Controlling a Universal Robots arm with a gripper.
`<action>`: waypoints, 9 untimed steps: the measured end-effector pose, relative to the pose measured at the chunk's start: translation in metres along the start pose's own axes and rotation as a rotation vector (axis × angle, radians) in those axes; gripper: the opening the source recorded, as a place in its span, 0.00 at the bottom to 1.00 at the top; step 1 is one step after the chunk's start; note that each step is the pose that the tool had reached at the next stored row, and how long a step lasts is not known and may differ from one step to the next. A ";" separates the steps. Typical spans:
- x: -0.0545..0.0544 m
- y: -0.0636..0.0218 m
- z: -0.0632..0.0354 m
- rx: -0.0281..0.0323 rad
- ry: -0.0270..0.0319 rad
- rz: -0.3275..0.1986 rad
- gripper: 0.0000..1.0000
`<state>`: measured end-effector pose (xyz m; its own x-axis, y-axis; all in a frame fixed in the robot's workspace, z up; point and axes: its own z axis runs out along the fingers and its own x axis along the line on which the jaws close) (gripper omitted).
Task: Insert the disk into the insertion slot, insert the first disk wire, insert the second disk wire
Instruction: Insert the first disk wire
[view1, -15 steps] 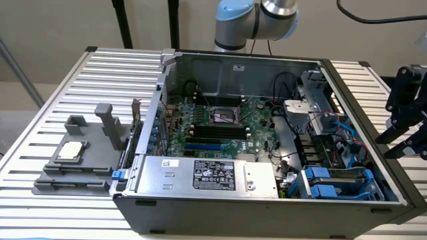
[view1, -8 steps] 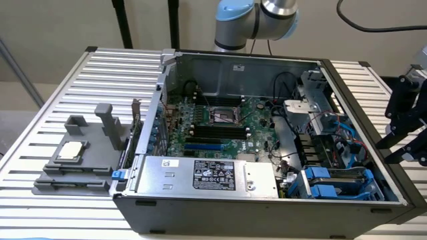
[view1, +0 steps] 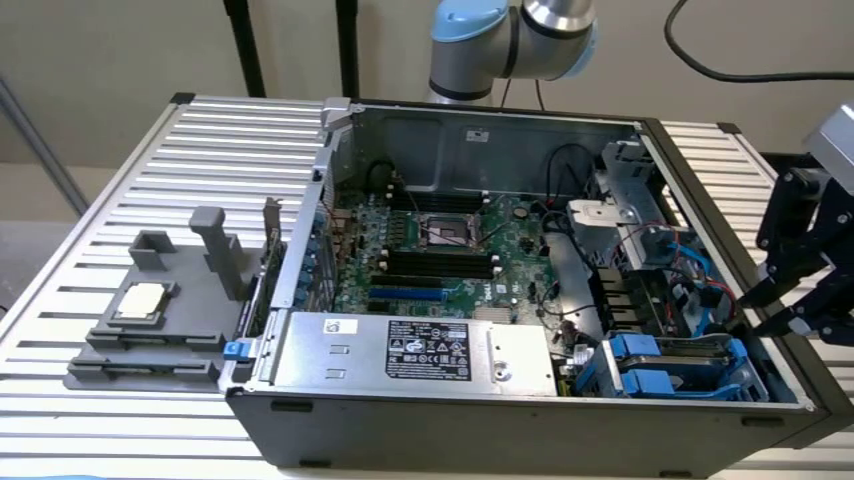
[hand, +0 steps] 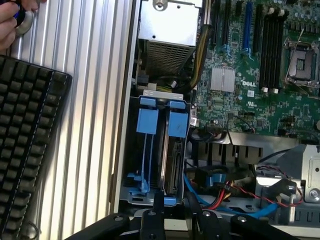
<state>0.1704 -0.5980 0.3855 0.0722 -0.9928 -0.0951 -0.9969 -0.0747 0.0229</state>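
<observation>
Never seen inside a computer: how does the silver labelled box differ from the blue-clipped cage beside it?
The silver box is closed sheet metal with a printed label; the cage is an open grey frame with blue clips. The box is wider than the cage. Both sit side by side along the same wall of the case.

Frame edges cut off the black computer keyboard (hand: 27, 145), a hand (hand: 12, 22) and the black linkage gripper (view1: 758, 312); print on the silver power-supply box (view1: 320, 352) is illegibly small.
</observation>
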 end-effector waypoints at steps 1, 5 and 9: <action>-0.001 0.0004 0.0019 0.0000 -0.0001 0.000 0.31; -0.006 0.0033 0.0099 0.0008 0.0000 -0.001 0.31; -0.013 0.0063 0.0179 0.0024 0.0001 -0.001 0.31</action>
<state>0.1627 -0.5841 0.3690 0.0731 -0.9928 -0.0951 -0.9969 -0.0754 0.0204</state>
